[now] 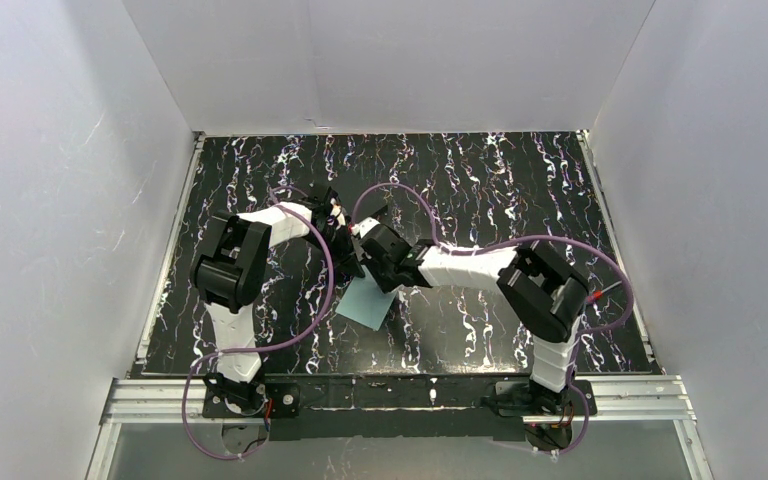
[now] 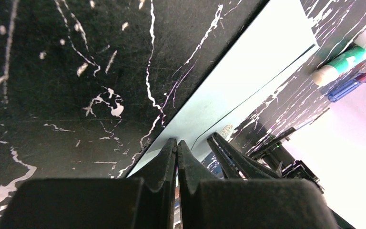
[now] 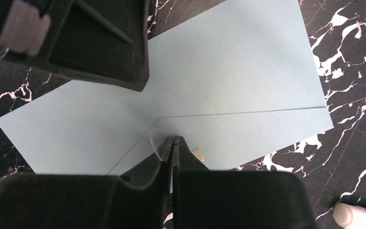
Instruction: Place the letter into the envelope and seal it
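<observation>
Both sets of jaws are closed. The right gripper [image 3: 172, 142] has its fingers pressed together with their tips down on the envelope [image 3: 228, 62], on the pointed flap [image 3: 257, 133] just behind its apex and right beside the small gold seal mark [image 3: 198, 152]. Whether any paper is pinched between them cannot be told. The left gripper [image 2: 176, 145] is shut as well, and its tips meet the envelope at the near edge in its own wrist view. From the right wrist camera, its dark body sits over the envelope's upper left part.

The envelope lies flat on the black, white-veined table [image 1: 520, 180], near the middle and slightly towards the arm bases. Its flap is folded down over the body. In the overhead view the two arms reach inward and meet above it, and only a pale corner shows below them.

Off to one side of the envelope, apart from it, lie a green and white glue stick [image 2: 345, 59] and a blue screwdriver [image 2: 350, 86] just beside it. White walls [image 1: 60, 200] enclose the table.
</observation>
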`<action>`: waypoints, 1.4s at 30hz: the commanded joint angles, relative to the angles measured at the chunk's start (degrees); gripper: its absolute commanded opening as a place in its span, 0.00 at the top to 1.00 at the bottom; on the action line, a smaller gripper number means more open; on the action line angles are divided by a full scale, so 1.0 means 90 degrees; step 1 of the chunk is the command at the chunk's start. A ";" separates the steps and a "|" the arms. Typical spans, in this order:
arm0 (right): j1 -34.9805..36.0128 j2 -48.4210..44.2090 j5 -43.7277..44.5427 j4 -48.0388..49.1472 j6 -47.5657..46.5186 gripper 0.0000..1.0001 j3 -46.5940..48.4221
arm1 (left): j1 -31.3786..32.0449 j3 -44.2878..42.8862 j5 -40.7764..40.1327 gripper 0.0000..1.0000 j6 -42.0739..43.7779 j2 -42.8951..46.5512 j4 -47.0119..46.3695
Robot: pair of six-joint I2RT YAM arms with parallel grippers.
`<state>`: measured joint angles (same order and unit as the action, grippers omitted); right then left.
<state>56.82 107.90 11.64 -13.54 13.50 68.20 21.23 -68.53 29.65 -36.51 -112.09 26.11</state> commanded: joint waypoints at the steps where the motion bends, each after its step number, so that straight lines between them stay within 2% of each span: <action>1: 0.0123 0.0104 -0.0634 -0.0135 -0.0137 0.86 -0.0775 | 0.0122 0.0447 -0.0318 1.00 -0.0011 -0.0221 0.0022; 4: 0.0123 -0.0085 -0.0955 0.0256 -0.0258 0.81 -0.1026 | 0.0112 0.0530 -0.0302 1.00 -0.0019 -0.0249 -0.0045; 9: 0.0123 0.0001 -0.1198 0.0271 -0.0314 0.70 -0.0942 | 0.0092 0.0585 -0.0278 1.00 -0.0016 -0.0224 -0.0088; 13: 0.0131 0.0171 -0.1030 0.0014 -0.0435 0.69 -0.0860 | 0.0092 0.0586 -0.0296 1.00 -0.0004 -0.0215 -0.0088; 21: 0.0297 0.0383 -0.0259 -0.0325 -0.0570 0.59 -0.0721 | 0.0011 0.0632 -0.0262 1.00 0.0066 -0.0162 -0.0068; 26: 0.0298 0.0613 -0.0059 -0.0639 -0.0180 0.65 -0.0503 | -0.0025 0.0734 -0.0112 1.00 0.0233 0.0418 -0.0100; 30: 0.0298 0.0945 0.0108 -0.1156 0.0099 0.69 -0.0217 | -0.0035 0.0892 -0.0188 1.00 0.0326 0.1253 -0.0020; 32: 0.0298 0.1142 -0.0021 -0.1402 0.0148 0.70 -0.0039 | -0.0030 0.1048 -0.0261 0.94 0.0373 0.1718 -0.0029; 37: 0.0284 0.1263 -0.0422 -0.1602 0.0270 0.79 0.0082 | -0.0021 0.1927 -0.0386 0.92 0.0257 0.2971 -0.0345; 42: 0.0144 0.1457 -0.0698 -0.1702 0.0421 0.85 0.0316 | 0.0109 0.3195 0.0015 0.93 -0.0316 0.3846 -0.1399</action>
<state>58.83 111.81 11.18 -21.17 14.57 74.19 20.97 -46.85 27.75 -35.73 -81.58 18.83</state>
